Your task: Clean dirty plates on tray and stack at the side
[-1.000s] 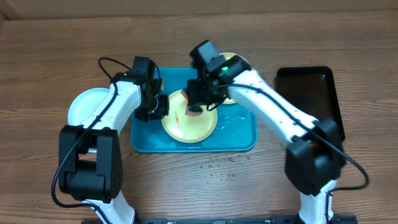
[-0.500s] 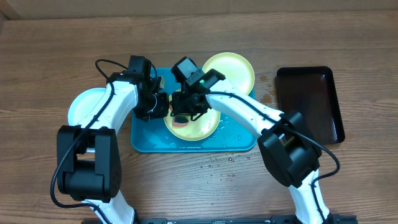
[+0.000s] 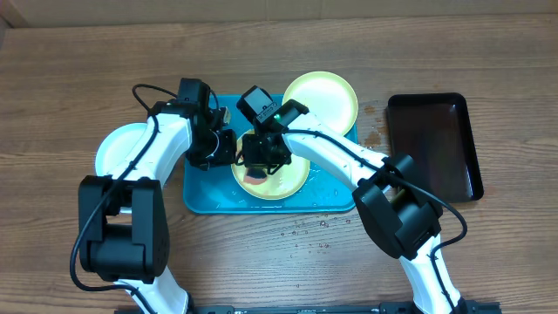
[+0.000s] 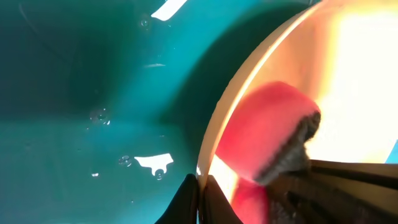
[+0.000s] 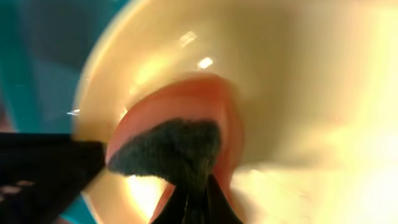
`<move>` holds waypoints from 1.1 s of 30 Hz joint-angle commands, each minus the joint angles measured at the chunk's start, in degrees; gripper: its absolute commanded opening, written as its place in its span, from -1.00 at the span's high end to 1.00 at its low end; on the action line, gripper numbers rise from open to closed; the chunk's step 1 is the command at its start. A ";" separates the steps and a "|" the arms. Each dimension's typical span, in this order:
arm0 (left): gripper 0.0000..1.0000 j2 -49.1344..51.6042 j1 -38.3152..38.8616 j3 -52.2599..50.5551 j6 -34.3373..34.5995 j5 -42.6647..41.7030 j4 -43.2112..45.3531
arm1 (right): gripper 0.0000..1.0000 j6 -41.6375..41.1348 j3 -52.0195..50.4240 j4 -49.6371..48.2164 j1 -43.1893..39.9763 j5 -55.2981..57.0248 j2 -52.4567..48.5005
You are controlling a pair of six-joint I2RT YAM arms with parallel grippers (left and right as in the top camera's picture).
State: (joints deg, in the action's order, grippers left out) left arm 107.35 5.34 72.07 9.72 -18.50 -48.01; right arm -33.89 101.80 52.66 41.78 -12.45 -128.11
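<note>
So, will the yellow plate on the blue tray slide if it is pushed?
Likely yes: the tray shows water drops, so the plate may slip; the left end effector pinches its rim. It looks rigid, unlikely to bend.

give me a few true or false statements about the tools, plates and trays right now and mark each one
1. The right tool presses a red sponge on the yellow-green plate in the turquoise tray. True.
2. The left tool hangs open, clear of that plate. False: it pinches the plate's rim.
3. The black tray holds a plate. False: no plate lies in it.
4. A whitish plate lies on the table left of the turquoise tray. True.
</note>
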 commanded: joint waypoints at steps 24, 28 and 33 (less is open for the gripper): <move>0.85 -0.90 -2.51 0.39 -1.99 -1.90 -0.92 | 0.93 -0.26 3.15 0.37 -1.22 10.34 -2.91; 0.58 0.52 -1.53 -1.60 2.10 -2.14 1.81 | 0.93 -0.44 3.15 0.63 -0.85 6.05 -5.11; 0.39 1.18 0.13 -5.07 5.66 -2.58 6.95 | 0.93 -0.46 3.15 0.90 -0.96 3.98 -5.66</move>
State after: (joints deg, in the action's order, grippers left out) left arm 107.42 4.19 68.90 12.16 -19.57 -42.24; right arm -34.06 104.36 53.17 40.14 -4.97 -131.17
